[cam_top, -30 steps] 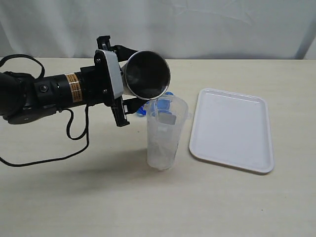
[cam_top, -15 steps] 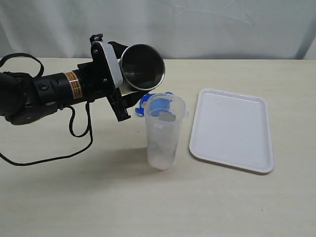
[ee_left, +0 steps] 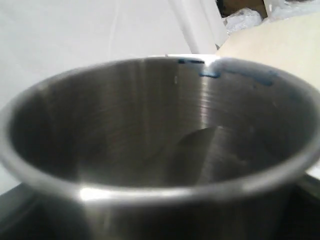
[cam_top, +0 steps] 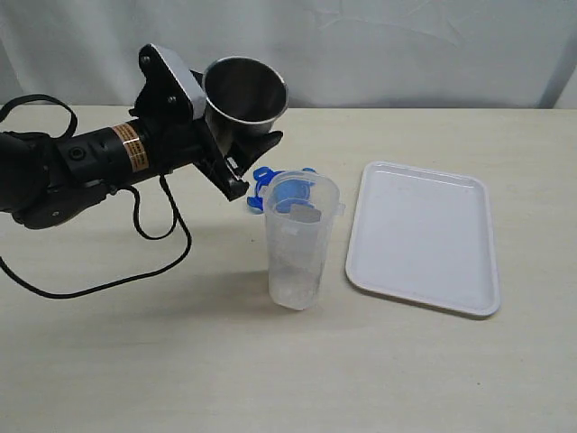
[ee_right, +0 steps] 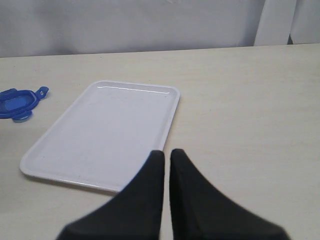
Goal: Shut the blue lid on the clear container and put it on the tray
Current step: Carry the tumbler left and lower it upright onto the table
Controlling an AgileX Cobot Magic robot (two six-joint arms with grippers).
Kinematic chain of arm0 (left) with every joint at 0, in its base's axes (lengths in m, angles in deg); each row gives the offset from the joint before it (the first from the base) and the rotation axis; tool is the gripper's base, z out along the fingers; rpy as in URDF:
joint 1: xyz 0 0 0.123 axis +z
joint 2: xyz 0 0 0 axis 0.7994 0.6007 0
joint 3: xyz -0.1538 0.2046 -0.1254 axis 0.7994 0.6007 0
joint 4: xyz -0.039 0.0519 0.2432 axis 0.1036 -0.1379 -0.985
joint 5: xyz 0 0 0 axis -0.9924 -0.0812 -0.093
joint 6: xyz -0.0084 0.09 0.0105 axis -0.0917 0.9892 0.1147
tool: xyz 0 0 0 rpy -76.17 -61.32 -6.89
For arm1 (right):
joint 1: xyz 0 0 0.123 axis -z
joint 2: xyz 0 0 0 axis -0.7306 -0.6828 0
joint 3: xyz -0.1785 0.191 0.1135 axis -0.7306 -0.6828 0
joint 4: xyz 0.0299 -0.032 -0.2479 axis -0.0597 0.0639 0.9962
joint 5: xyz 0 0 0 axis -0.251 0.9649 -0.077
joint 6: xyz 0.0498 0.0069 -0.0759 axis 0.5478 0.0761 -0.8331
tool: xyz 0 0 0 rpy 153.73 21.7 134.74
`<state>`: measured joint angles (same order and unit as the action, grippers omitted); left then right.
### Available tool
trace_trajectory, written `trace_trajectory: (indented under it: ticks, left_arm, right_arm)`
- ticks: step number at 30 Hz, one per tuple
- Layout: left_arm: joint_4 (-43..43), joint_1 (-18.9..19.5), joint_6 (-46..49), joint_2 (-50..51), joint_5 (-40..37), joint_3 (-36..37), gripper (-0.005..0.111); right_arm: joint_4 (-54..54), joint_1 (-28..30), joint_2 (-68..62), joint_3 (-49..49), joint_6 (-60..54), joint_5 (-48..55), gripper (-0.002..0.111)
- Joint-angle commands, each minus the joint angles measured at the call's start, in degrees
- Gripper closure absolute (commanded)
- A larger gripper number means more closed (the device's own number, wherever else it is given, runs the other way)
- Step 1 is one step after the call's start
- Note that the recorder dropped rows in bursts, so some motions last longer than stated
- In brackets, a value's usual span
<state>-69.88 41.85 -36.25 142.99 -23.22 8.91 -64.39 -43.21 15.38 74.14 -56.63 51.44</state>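
Observation:
The clear container [cam_top: 301,257] stands upright and uncovered on the table, just left of the white tray [cam_top: 424,239]. The blue lid [cam_top: 262,179] lies flat on the table right behind it, partly seen through its wall. My left gripper [cam_top: 242,137] is shut on a steel cup [cam_top: 245,90], held up and to the left of the container, mouth almost upright. That cup [ee_left: 160,150] fills the left wrist view and hides the fingers. My right gripper [ee_right: 167,153] is shut and empty above the table beside the tray [ee_right: 105,132]; the lid [ee_right: 17,102] shows at that view's edge.
A black cable [cam_top: 135,262] hangs in loops under the left arm. A white curtain [cam_top: 406,45] hangs behind the table's far edge. The right arm is out of the exterior view.
The left arm has drawn up and to the left, away from the container. The steel cup has turned from tipped over the container's mouth to nearly upright. The right gripper has not moved.

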Motion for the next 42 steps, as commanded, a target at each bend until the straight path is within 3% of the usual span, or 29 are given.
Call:
trace_trajectory:
  ticks: [1, 5, 14, 22, 32, 38, 42]
  left_arm:
    - [5.4, 2.7, -9.5, -1.1, 3.4, -0.2, 0.107]
    - [4.3, 7.5, -18.7, -1.0, 3.5, -1.7, 0.107]
    - [3.2, 13.8, -26.1, 4.4, 3.4, -10.6, 0.107]
    - [3.5, 15.8, -27.6, 14.4, 0.6, -22.4, 0.107]
    - [3.6, 15.9, -21.6, 21.9, -8.7, -29.8, 0.107]
    - [3.8, 17.9, -21.3, 26.6, -7.0, -32.1, 0.107]
    - [3.9, 19.6, -21.3, 29.6, -0.6, -32.1, 0.107]
  right_arm:
    - [0.2, 0.2, 0.3, 0.2, -0.1, -0.8, 0.104]
    - [0.2, 0.2, 0.3, 0.2, -0.1, -0.8, 0.104]
    - [0.2, 0.2, 0.3, 0.2, -0.1, -0.8, 0.104]
    - [0.2, 0.2, 0.3, 0.2, -0.1, -0.8, 0.104]
    - [0.2, 0.2, 0.3, 0.2, -0.1, -0.8, 0.104]
    - [0.2, 0.2, 0.3, 0.2, -0.1, -0.8, 0.104]
    - [0.2, 0.2, 0.3, 0.2, -0.1, -0.8, 0.104]
